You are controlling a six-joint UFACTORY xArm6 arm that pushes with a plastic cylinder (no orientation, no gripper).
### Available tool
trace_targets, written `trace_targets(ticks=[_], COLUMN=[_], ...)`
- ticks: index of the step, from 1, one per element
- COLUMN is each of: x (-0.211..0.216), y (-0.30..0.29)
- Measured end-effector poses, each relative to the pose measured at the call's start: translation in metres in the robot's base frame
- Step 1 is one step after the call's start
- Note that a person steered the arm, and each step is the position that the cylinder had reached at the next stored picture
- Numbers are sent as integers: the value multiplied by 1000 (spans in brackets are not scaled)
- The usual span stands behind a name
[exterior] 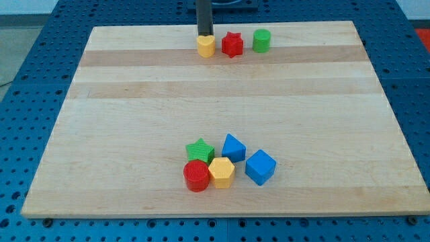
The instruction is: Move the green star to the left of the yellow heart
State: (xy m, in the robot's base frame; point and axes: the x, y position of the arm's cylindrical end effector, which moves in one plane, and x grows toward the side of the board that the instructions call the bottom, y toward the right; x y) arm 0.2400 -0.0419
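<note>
Tip [204,35] at view's top, touching yellow heart [205,46]; grasps nothing, bare rod. Green star [199,150] well apart, near view's bottom, beside red cylinder [196,175].

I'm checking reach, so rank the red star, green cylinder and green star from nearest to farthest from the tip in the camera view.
From my tip, at the view's top:
1. Red star, just to its right.
2. Green cylinder, further right.
3. Green star, far down in the bottom cluster.
</note>
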Motion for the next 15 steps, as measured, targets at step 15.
trace_targets(ticks=[15], x=[199], y=[5])
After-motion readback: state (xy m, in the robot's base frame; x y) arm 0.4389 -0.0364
